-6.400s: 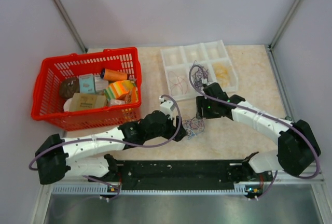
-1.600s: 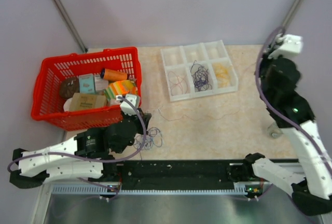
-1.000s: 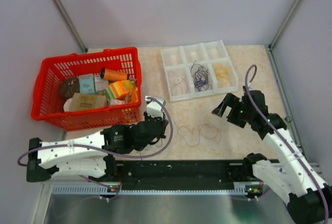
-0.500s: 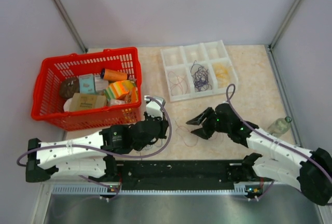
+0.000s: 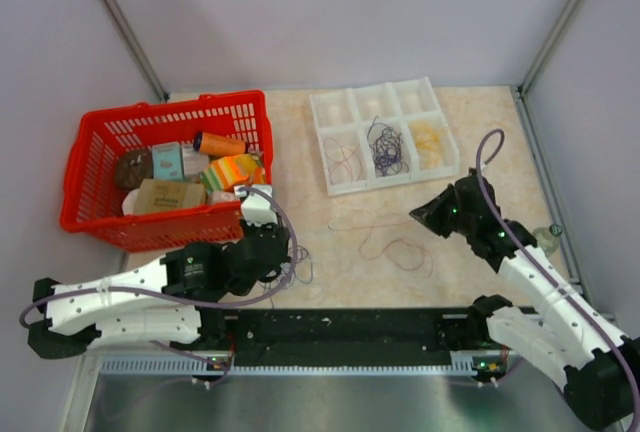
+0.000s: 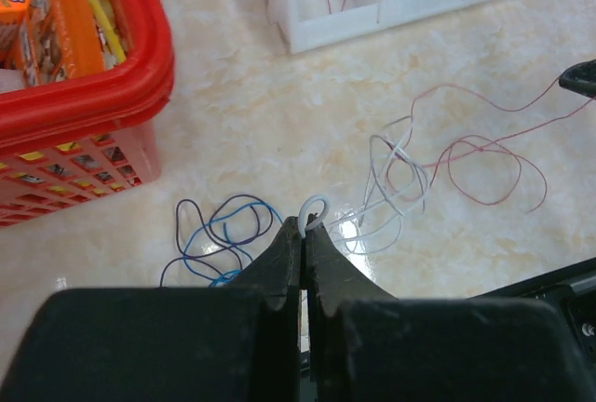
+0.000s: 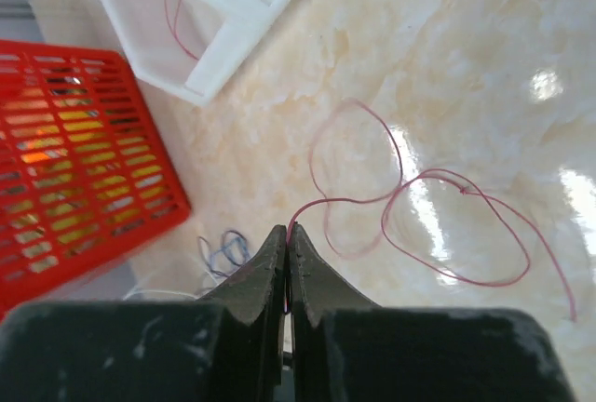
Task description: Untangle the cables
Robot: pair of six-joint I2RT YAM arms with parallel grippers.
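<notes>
The cables lie loose on the table between the arms. My left gripper [image 6: 304, 225] [image 5: 287, 255] is shut on a white cable [image 6: 315, 207], whose pale loops [image 6: 391, 188] trail to the right. A blue and purple tangle [image 6: 219, 234] [image 5: 298, 270] lies just left of its tips. Right of centre, my right gripper [image 7: 287, 233] [image 5: 416, 214] is shut on one end of a thin red cable [image 7: 410, 197] [image 5: 395, 247], which curls in loops over the table.
A white compartment tray [image 5: 318, 104] at the back holds sorted red, purple and pale cables. A red basket [image 5: 75, 177] of groceries stands at the left, close to my left arm. A small bottle [image 5: 548, 235] sits by the right wall.
The right gripper has shut on the red cable and drawn it back to the right. The left arm has pulled leftward, still shut on the white cable.
</notes>
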